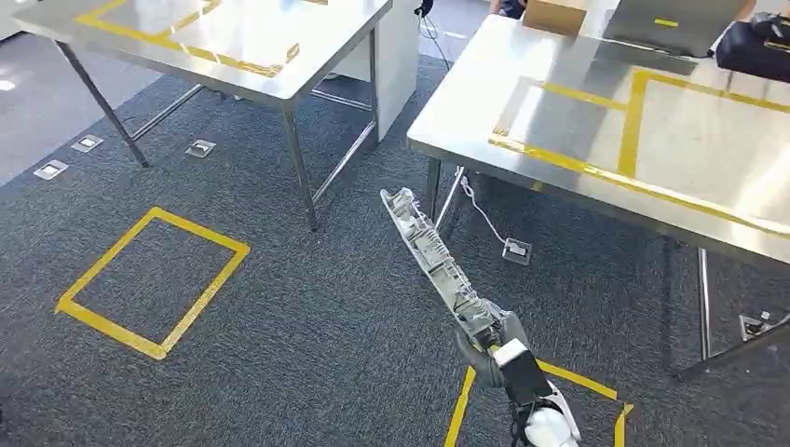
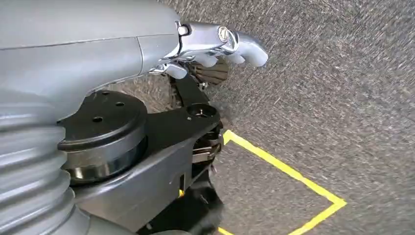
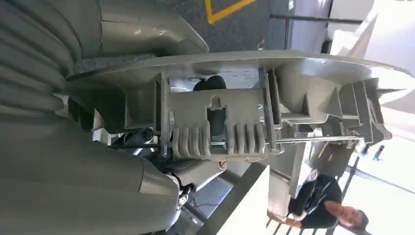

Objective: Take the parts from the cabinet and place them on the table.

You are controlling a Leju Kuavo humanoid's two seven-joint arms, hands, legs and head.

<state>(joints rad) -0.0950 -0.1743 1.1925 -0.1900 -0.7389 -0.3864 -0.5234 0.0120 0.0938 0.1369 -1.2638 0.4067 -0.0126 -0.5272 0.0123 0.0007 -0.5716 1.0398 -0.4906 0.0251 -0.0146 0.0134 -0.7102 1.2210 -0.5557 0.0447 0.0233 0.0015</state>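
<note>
In right hand [image 1: 492,346]: long grey part [image 1: 430,253].

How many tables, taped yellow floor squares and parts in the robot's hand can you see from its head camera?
Steel tables: 2, one far left, one right
Complete yellow floor squares: 1
Long grey parts held by the right hand: 1
Total: 4

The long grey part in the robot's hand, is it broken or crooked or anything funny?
Nothing looks broken. The long grey part is whole, with its ribs and clips intact in the right wrist view. The right hand holds it by one end, so it sticks out slanted over the carpet, short of the table. That's just carrying.
</note>
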